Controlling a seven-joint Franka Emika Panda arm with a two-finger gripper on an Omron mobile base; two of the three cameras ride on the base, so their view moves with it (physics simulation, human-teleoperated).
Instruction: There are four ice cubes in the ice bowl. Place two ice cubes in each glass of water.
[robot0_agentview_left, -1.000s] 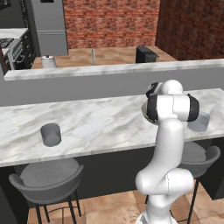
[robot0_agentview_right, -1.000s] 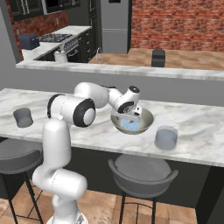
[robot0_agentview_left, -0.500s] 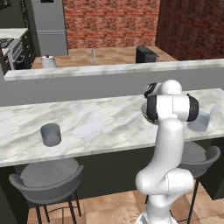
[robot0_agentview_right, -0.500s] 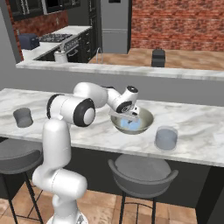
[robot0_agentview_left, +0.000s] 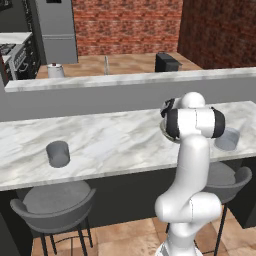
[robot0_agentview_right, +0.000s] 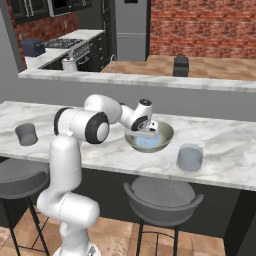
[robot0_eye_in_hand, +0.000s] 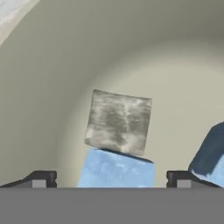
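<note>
Claw (robot0_eye_in_hand: 107, 178) spread wide apart inside the ice bowl (robot0_eye_in_hand: 52, 87), straddling 1 ice cube (robot0_eye_in_hand: 117, 168).

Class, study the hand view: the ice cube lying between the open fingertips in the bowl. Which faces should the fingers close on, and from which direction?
Grip the ice cube on its two opposite side faces, coming straight down into the ice bowl. The open gripper already straddles it, and those flat sides roughly face the fingers.
</note>
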